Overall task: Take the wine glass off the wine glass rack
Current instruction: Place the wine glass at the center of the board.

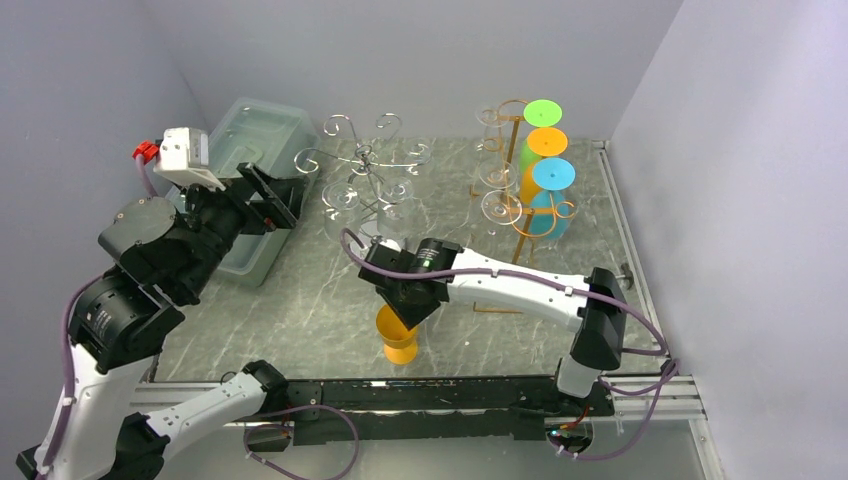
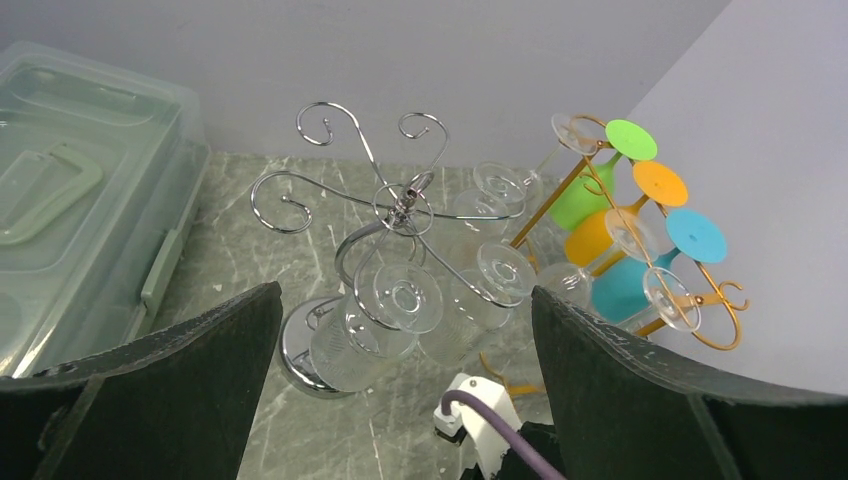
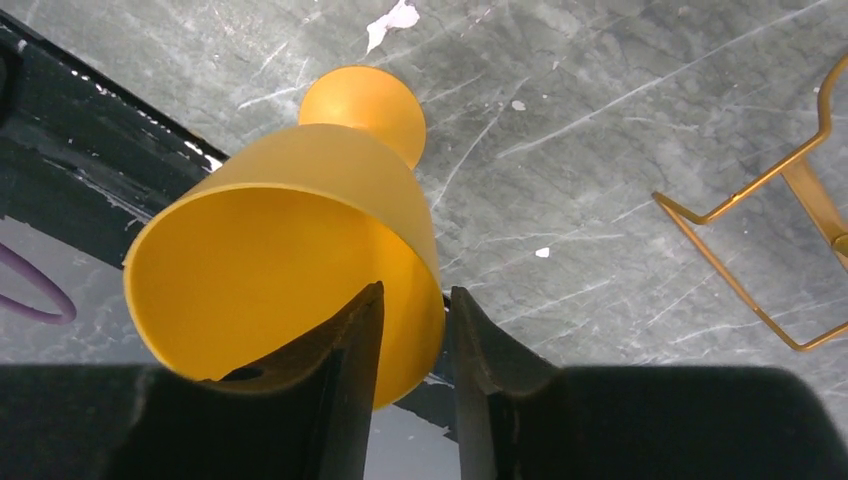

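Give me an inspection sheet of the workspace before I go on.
Surface: grey marbled table, scuffed.
Job's things: orange wine glass upright near the front edge, apart from the gold rack holding green, orange, blue and clear glasses.
Clutter: silver rack with clear glasses; lidded plastic bin, back left.
Grippers: left gripper wide open, empty; right gripper, jaws slightly parted astride the glass rim.
Cables: purple cable along the right arm.
Surroundings: plain walls; nothing else seen.

Orange wine glass [image 3: 300, 230] standing on table [image 1: 300, 300] near front edge, apart from gold rack [image 3: 812, 200].
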{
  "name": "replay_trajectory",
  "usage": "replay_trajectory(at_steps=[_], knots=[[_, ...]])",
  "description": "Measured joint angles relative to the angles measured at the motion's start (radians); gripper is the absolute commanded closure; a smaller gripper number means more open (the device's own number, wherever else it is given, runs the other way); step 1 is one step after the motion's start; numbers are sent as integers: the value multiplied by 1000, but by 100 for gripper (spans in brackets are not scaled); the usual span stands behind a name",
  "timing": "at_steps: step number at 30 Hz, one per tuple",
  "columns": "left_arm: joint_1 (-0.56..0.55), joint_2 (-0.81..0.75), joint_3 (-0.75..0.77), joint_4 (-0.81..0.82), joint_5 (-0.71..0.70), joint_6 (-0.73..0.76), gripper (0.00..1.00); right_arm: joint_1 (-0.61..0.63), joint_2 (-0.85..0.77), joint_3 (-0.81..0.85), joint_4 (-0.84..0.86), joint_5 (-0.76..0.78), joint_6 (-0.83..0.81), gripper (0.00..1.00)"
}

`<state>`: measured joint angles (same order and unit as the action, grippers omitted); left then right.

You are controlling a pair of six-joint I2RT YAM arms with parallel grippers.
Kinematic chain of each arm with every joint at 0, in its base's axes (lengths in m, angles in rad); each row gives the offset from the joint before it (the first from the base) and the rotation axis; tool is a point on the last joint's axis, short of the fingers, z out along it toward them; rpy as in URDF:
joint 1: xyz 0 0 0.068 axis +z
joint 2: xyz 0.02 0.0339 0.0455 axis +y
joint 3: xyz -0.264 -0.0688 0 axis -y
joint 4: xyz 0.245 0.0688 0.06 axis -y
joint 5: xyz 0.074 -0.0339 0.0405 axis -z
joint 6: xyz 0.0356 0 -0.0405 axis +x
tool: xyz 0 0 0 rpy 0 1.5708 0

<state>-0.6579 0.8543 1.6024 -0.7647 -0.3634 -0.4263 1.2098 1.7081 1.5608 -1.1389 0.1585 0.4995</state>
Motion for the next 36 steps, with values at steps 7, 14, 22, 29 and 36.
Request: replay_trajectory(at_steps=[7, 14, 22, 29, 36], knots=[[0, 3, -13, 0, 0, 0, 0, 0, -9, 66, -31, 24, 4, 59], [0, 12, -16, 4, 7, -1, 1, 0, -55, 103, -69, 53, 18, 56], [0, 34, -16, 5, 19, -2, 0, 0, -125, 245, -143, 119, 25, 49], [0, 55, -16, 6, 34, -4, 0, -73, -139, 469, -177, 185, -15, 42], [0, 84, -14, 17, 55, -4, 1, -330, -137, 710, -146, 226, -105, 31]])
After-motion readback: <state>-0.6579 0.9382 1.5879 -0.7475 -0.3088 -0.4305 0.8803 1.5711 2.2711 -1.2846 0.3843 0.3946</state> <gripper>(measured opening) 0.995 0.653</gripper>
